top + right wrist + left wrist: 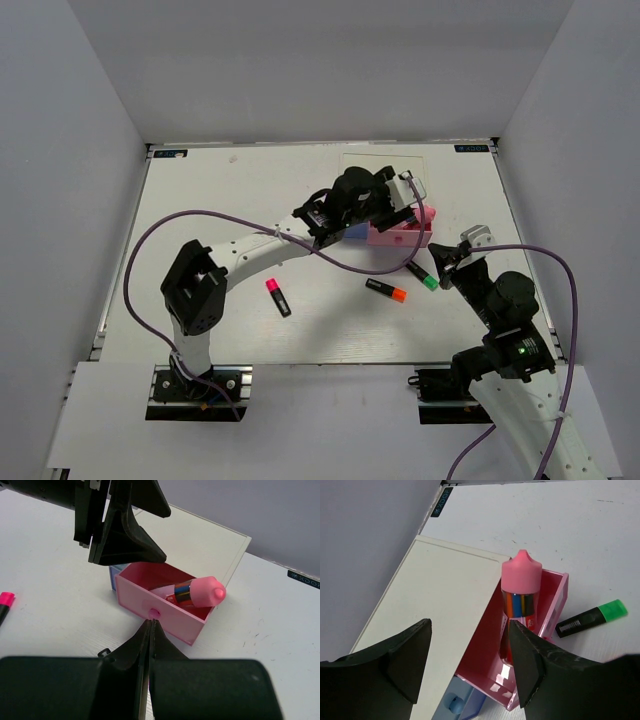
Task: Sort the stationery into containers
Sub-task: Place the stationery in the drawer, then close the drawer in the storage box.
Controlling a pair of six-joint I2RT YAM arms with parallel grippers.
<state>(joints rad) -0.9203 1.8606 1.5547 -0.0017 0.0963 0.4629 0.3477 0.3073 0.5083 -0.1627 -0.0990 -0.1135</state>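
The pink drawer (400, 238) of the white organiser (440, 605) stands pulled open. A pink-capped cylinder (521, 585) leans inside it, cap sticking out over the rim; it also shows in the right wrist view (202, 592). My left gripper (470, 665) is open and empty, hovering above the drawer and organiser top. My right gripper (151, 624) is shut and empty, its tips just in front of the drawer's pink knob (154, 613). The pink marker (278, 297), orange marker (386, 290) and green marker (422, 275) lie on the table. The grey block is out of view.
The blue drawer (454, 703) sits below and left of the pink one, slightly out. The lavender drawer does not show. The green marker (592, 619) lies just in front of the pink drawer. Grey walls enclose the white table (230, 200) on three sides.
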